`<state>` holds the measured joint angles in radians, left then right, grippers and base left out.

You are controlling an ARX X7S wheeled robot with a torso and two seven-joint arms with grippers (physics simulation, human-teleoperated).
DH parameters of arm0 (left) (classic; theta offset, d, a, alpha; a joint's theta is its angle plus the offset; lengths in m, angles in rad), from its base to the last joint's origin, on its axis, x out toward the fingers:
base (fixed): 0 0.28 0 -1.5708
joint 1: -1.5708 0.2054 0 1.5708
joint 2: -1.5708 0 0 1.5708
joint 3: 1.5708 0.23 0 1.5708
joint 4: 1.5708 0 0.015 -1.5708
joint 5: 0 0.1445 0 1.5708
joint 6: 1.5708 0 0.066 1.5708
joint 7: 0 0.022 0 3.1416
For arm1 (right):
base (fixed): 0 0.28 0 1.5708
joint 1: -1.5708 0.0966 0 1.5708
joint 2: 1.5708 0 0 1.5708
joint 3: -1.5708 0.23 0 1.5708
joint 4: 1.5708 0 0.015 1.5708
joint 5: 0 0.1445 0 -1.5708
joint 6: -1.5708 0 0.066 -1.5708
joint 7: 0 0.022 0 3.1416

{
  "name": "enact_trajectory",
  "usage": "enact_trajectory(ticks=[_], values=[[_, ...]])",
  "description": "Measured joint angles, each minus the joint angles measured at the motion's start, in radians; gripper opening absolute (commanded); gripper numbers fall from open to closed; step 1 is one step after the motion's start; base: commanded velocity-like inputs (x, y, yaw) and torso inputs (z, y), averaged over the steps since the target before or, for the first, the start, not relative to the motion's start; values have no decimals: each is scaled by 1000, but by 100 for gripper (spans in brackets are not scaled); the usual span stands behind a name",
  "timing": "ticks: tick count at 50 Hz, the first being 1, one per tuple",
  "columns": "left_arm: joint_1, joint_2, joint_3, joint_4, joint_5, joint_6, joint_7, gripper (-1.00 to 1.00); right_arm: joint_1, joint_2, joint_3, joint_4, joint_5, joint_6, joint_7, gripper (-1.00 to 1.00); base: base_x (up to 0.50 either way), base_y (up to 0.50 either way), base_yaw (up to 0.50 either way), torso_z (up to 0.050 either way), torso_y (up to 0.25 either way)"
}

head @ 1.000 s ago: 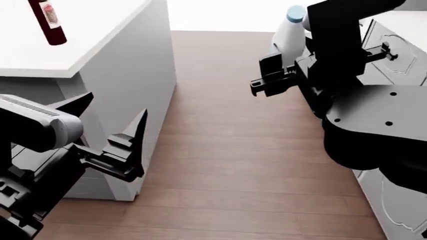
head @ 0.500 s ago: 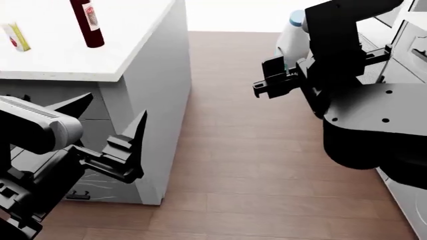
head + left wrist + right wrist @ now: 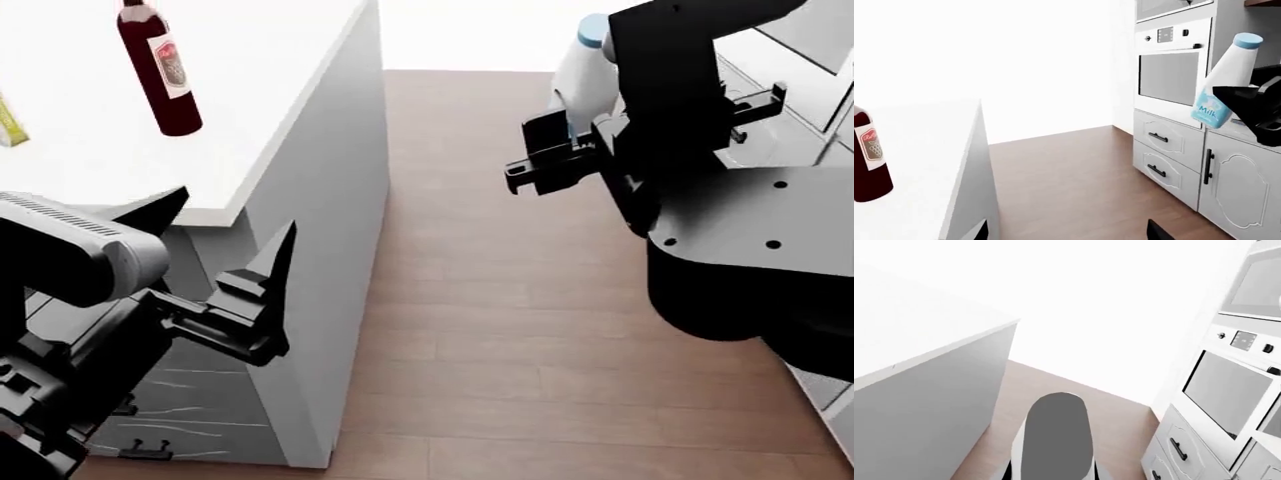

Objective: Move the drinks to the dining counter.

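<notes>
A wall oven (image 3: 1169,70) and grey cabinets (image 3: 1167,155) are seen behind the milk bottle (image 3: 1225,80), held cap-up, slightly tilted, by the clamped right gripper (image 3: 545,150). The left gripper (image 3: 227,260) is spread, holding nothing, near an upright wine bottle (image 3: 158,68).

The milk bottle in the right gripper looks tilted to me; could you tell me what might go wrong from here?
1. The milk bottle leans in the right gripper, gripped low with its cap end unsupported; it could slip as the base moves.
2. The open left gripper sits beside the counter corner and may clip the cabinet.
3. The wine bottle stands fairly near that counter's edge; a bump could topple it.
</notes>
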<state>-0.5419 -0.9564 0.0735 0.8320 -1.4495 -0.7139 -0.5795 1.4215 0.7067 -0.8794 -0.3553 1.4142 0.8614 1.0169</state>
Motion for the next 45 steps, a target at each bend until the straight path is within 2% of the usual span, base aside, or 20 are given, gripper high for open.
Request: enact_trajectory(ticks=[13,18,45], values=[[6,-2,-2,0,4,4,1,100,1,-1,-4,-9,-8,-1,-4,-100,-243,489,0,1,2],[15,-4,-8,1,5,8,3,100,-6,4,2,-14,-12,-15,-11,-100,-86,-4,0,0,3],[23,-7,-11,1,9,16,11,100,22,-15,-29,8,-27,38,16,-100,-499,-25,0,0,0]])
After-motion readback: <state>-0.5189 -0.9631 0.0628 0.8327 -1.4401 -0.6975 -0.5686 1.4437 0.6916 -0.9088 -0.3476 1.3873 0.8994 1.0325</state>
